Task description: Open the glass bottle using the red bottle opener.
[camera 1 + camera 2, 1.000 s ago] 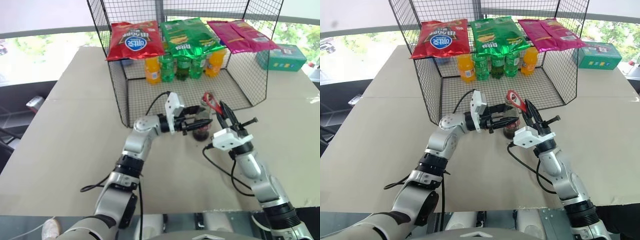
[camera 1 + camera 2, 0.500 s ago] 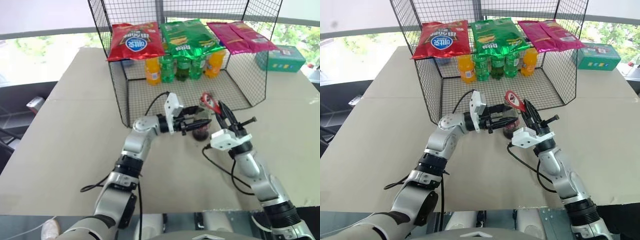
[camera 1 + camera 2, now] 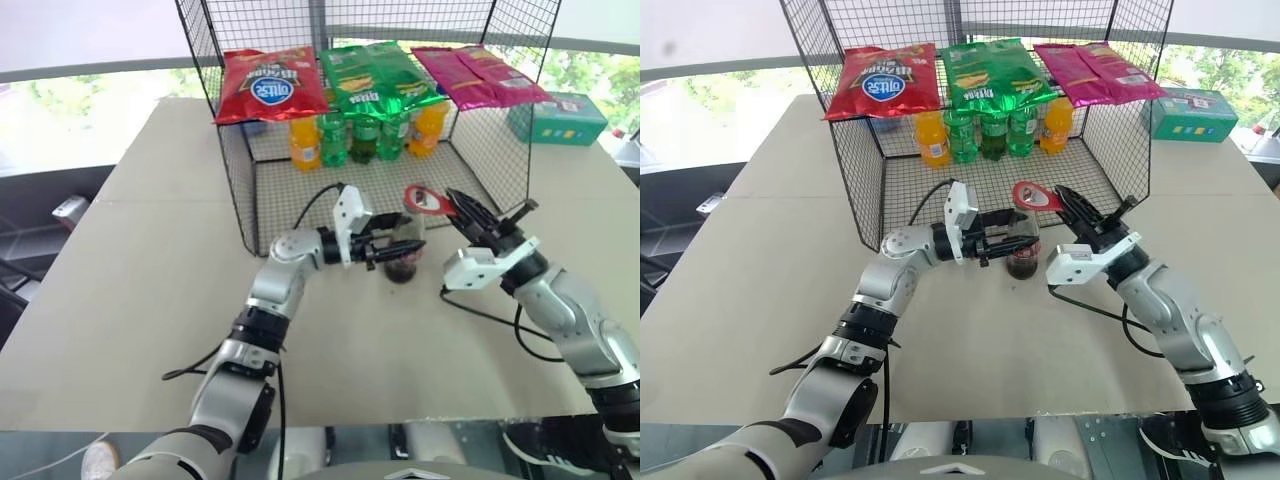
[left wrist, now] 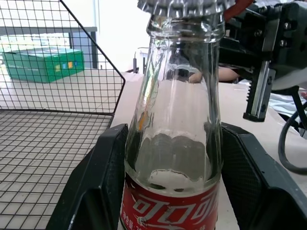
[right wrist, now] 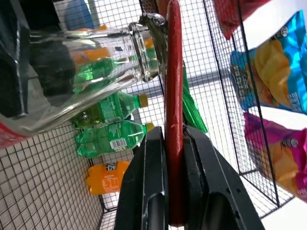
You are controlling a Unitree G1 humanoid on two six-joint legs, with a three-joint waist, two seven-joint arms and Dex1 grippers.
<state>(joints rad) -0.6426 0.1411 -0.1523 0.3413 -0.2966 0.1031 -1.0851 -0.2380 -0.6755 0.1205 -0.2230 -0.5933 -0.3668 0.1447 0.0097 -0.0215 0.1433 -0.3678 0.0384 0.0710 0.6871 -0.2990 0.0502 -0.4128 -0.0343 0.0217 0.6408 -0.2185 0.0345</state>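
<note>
Two grippers mid-frame | left gripper [image 3: 398, 249] clamps glass bottle [image 3: 404, 255] | right gripper [image 3: 462, 205] pinches red bottle opener [image 3: 428, 199] | ring over cap [image 4: 184, 5]

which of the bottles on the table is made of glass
The glass bottle clamped in the left gripper: clear, dark cola, red label, metal cap. The others, in the wire cage, are green and orange.
</note>
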